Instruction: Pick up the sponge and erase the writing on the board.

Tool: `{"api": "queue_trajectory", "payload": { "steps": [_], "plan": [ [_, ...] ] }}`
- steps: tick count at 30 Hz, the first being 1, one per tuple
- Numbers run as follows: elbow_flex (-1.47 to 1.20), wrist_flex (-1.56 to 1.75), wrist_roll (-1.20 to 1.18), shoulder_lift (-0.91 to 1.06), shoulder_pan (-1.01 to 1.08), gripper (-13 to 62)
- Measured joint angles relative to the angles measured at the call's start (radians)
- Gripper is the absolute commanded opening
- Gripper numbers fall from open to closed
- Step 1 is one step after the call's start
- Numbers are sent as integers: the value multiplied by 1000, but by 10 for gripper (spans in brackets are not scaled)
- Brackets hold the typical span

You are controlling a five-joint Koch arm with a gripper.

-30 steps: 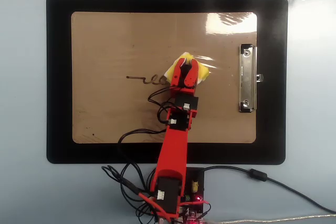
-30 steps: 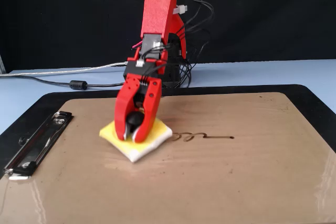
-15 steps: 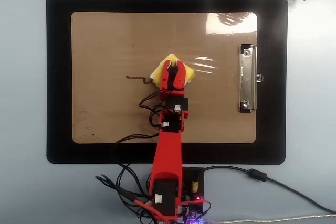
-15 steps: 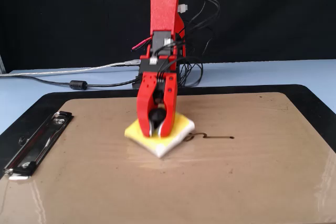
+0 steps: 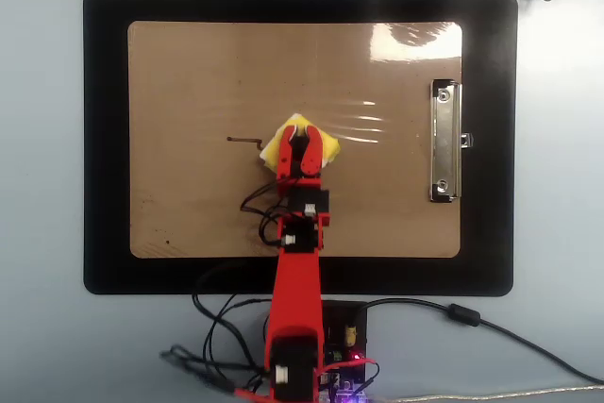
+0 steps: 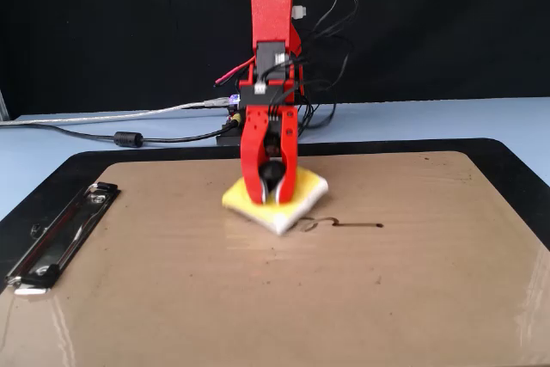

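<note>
The yellow sponge (image 5: 318, 145) (image 6: 305, 186) lies flat on the tan board (image 5: 189, 63) (image 6: 258, 298), near its middle. My red gripper (image 5: 297, 142) (image 6: 271, 198) is shut on the sponge's black knob and presses it against the board. What shows of the writing (image 5: 245, 141) (image 6: 348, 224) is a short dark line with one loop, sticking out from under the sponge: to its left in the overhead view, to its right in the fixed view. The sponge covers the stroke's other end.
The silver clip (image 5: 445, 141) (image 6: 60, 238) sits at the board's right edge in the overhead view. A black mat (image 5: 104, 139) (image 6: 516, 169) frames the board. The arm's base with cables (image 5: 311, 356) stands at the near edge; a grey cable (image 6: 103, 137) runs across the blue table.
The gripper has dragged the sponge leftward in the overhead view, along the scribble. The loops seen a second ago no longer show where the sponge passed; only the line's far end remains in sight.
</note>
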State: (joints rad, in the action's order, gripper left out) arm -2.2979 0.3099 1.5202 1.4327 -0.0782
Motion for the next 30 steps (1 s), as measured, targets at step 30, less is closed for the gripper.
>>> {"api": "queue_trajectory", "payload": {
  "steps": [30],
  "plan": [
    [-156, 23, 64, 149, -140, -78]
  ]
}}
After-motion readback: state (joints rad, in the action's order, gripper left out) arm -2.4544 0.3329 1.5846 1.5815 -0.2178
